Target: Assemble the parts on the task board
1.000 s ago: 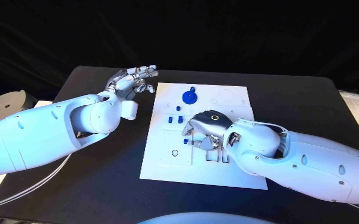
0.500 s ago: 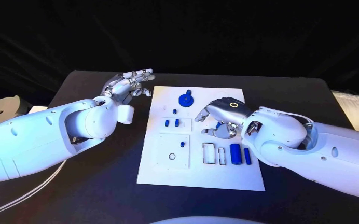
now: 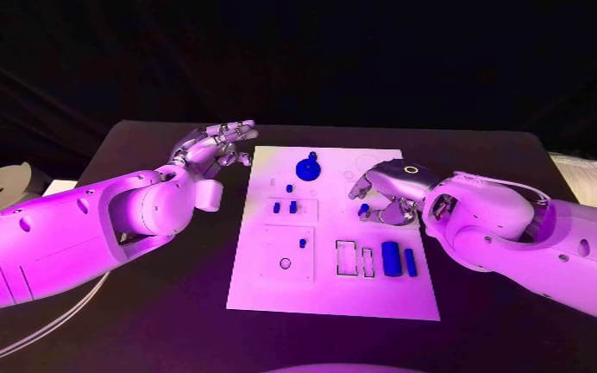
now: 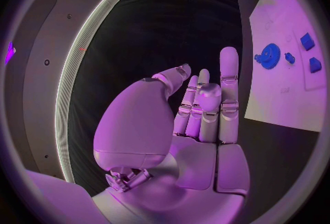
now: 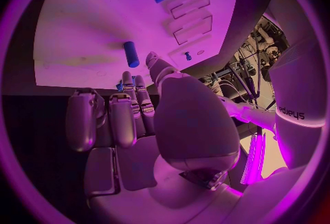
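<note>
**Task board flat on the bench, both robot hands empty**

Task board (image 3: 276, 287), a flat white rectangular plate with shallow outlined recesses, lies in the middle of the matte black bench (image 3: 149, 321). A round blue gear-like part (image 3: 306, 167) with a small stub at its far edge sits near the board's far end. Nearer, two small blue blocks (image 3: 285, 207) stand side by side, with a smaller blue piece (image 3: 290, 189) just beyond them and a tiny blue peg (image 3: 303, 242) toward the near left. On the right half, two smooth blue cylinders (image 3: 399, 258) lie side by side next to two empty rectangular slots (image 3: 356, 256).

The left robot hand (image 3: 219, 143), silver and jointed, hovers over the bare bench just left of the board's far left corner, fingers close together and pointing right, toward the board, holding nothing; the left wrist view shows its open palm (image 4: 199, 125) with the board off to one side. The right robot hand (image 3: 386, 192) hangs above the board's right edge, fingers loosely bent and apart with nothing between them. A short blue peg (image 3: 365, 211) lies on the board just beside its fingertips (image 5: 131, 83); whether they touch it I cannot tell.
</note>
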Controlling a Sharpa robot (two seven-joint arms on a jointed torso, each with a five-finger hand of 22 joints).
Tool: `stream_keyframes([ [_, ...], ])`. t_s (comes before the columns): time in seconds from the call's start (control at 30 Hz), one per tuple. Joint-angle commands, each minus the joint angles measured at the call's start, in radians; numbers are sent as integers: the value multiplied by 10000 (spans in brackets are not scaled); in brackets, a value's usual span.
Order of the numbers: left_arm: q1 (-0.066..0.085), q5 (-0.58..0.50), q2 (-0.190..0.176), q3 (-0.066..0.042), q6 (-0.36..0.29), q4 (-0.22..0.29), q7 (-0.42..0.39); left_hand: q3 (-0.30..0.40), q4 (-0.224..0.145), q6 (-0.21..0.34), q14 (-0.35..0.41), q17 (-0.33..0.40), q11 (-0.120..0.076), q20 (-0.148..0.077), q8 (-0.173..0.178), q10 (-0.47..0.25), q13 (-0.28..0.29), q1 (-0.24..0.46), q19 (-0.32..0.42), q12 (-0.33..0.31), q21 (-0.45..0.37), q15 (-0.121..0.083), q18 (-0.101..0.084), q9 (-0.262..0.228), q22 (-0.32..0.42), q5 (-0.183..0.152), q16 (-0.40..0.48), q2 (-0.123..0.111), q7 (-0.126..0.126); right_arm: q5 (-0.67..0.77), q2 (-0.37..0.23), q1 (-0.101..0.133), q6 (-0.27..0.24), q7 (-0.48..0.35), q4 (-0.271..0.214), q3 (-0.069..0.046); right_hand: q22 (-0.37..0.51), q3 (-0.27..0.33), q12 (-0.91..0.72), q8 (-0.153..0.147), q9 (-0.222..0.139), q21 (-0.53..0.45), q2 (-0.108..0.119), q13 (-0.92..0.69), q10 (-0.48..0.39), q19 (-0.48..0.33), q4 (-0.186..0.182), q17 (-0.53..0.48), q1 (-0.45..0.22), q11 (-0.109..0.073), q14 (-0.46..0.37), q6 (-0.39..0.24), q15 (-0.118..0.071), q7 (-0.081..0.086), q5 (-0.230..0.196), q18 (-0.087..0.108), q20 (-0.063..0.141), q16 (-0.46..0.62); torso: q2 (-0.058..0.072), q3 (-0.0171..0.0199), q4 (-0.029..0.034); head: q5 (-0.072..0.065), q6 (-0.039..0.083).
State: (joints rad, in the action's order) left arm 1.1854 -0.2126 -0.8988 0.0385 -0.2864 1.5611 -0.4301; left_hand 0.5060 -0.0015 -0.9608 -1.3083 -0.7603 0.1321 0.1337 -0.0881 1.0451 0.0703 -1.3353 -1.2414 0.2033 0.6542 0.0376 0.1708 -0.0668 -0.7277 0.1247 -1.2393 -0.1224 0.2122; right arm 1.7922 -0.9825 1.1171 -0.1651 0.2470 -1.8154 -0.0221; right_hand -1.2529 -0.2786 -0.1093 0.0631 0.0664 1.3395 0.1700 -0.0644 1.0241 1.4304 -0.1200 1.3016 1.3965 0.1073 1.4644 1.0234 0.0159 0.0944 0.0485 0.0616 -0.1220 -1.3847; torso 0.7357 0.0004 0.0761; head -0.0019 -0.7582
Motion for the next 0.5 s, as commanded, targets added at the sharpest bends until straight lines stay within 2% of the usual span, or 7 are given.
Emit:
stream_keyframes([
  [0.03, -7, 57, 34, 6, 236, 1, -14, -10, -46, 52, 76, 3, 4, -16, -28, -59, -2, 62, 62, 49, -49, 10, 104, -8, 14, -6, 21, -52, -22, 210, 59, 8, 381, 145, 17, -2, 6, 78, -100, 16, 17, -60, -72, -23, 156, 33, -24, -16, 124, -46, 553, 21, 22, -40, 7, 123, 5, 52, -2, 6, 15, -7, -7],
  [0.13, -10, 72, 37, 11, 241, -2, -14, -10, -46, 52, 76, 3, 4, -16, -28, -59, -2, 62, 62, 49, -49, 10, 104, -8, 14, -6, 21, -52, -22, 237, 118, 5, 455, 144, 55, -1, 4, 77, -202, 25, 23, -60, -156, -30, 367, 42, -44, -19, 194, -98, 555, 73, -17, -27, 7, 123, 34, 48, 1, -8, 13, -11, 5],
  [0.37, -13, 82, 17, 16, 245, 9, -23, -10, -46, 52, 76, 3, 4, -16, -28, -59, -2, 62, 62, 49, -49, 10, 104, -8, 14, -6, 21, -52, -22, 338, 178, -4, 629, 194, 170, 1, -15, -164, -379, 131, 76, -49, -477, -24, 976, 71, -56, -23, 428, -262, 565, 460, -146, 90, 10, 120, 141, 38, 10, -8, 2, -22, -17],
  [0.5, -14, 84, 5, 16, 246, 14, -26, -10, -46, 52, 76, 3, 4, -16, -28, -59, -2, 62, 62, 49, -49, 10, 104, -8, 14, -6, 21, -52, -22, 402, 176, -8, 676, 223, 196, 1, -24, -283, -352, 145, 85, -44, -526, -4, 1131, 83, -43, -26, 518, -316, 568, 584, -196, 129, 10, 116, 193, 36, 5, 0, -5, -26, -13],
])
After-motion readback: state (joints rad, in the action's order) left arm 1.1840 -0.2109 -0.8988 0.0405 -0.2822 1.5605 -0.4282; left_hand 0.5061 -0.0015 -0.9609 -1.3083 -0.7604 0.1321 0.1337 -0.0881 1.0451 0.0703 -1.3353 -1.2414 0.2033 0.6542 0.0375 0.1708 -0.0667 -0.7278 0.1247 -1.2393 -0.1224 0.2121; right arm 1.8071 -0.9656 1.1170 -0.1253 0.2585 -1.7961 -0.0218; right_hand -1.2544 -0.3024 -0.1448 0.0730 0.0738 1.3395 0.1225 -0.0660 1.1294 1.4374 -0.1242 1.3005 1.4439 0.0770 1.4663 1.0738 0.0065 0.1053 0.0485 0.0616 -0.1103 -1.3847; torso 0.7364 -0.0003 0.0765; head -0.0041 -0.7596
